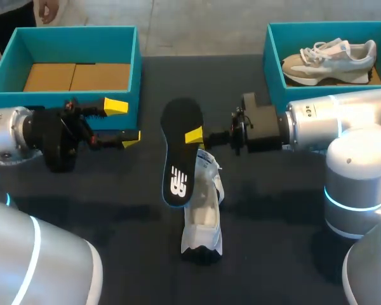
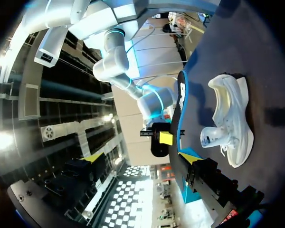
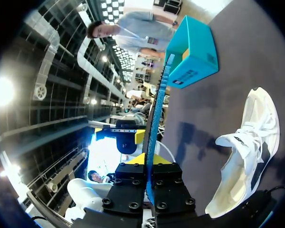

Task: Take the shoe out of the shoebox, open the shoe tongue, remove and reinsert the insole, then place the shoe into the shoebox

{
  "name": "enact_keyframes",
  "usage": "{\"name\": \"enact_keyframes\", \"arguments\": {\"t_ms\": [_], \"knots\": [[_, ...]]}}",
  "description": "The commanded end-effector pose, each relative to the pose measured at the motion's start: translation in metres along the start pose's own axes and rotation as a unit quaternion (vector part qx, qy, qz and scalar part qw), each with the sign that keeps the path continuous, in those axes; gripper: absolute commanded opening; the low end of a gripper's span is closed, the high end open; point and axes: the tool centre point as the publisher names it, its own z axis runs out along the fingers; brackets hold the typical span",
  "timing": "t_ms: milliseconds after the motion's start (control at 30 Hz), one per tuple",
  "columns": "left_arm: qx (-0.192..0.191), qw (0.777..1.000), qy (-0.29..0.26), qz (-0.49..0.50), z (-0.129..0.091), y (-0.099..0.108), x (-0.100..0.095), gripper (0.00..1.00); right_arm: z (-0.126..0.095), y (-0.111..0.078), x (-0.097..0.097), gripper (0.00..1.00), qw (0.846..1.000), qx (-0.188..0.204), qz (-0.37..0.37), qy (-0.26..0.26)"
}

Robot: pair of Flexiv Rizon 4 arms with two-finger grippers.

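The white shoe [image 1: 203,219] stood on the dark tabletop [image 1: 127,210] near the middle, its collar gaping and its tongue and laces hanging loose. The insole [image 1: 178,136] was out of it. It was black on its upper face with a white logo, blue along its edge, and was held up on a slant, its lower end well above the shoe. The right gripper [image 1: 195,135] had its jaws clamped on the insole's edge from two sides, about a third of the way down.

The left gripper [image 1: 123,121] hung with its jaws spread wide and holding nothing, just in front of the near wall of the teal left shoebox [image 1: 63,30]. A stretch of tabletop lay between it and the insole. The right shoebox [image 1: 270,54] sat at the far right corner with a second shoe [image 1: 327,60], beige and grey, inside it, well apart from the white one.
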Motion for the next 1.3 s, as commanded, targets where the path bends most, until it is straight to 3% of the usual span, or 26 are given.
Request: {"name": "enact_keyframes", "arguments": {"t_ms": [33, 300, 533, 967, 1300], "knots": [[0.013, 0.997, 0.071, 0.004, -0.005, 0.004, -0.013, 1.0, 0.002, -0.001, 0.0, 0.0, 1.0, -0.002, 0.0, 0.001], [0.018, 0.997, 0.078, 0.006, -0.004, 0.003, -0.014, 1.0, 0.002, -0.001, 0.0, 0.0, 1.0, -0.002, 0.0, 0.001], [0.004, 0.996, 0.088, -0.034, 0.0, 0.005, 0.0, 1.0, 0.002, 0.0, 0.003, 0.0, 1.0, -0.014, 0.001, -0.004], [0.011, 0.995, 0.078, -0.053, 0.024, 0.01, 0.013, 1.0, 0.012, -0.016, 0.01, 0.0, 1.0, -0.001, 0.015, 0.015], [0.005, 0.994, 0.083, -0.065, 0.035, 0.003, 0.028, 1.0, 0.018, -0.026, 0.009, 0.0, 1.0, -0.007, 0.016, 0.025]]}}
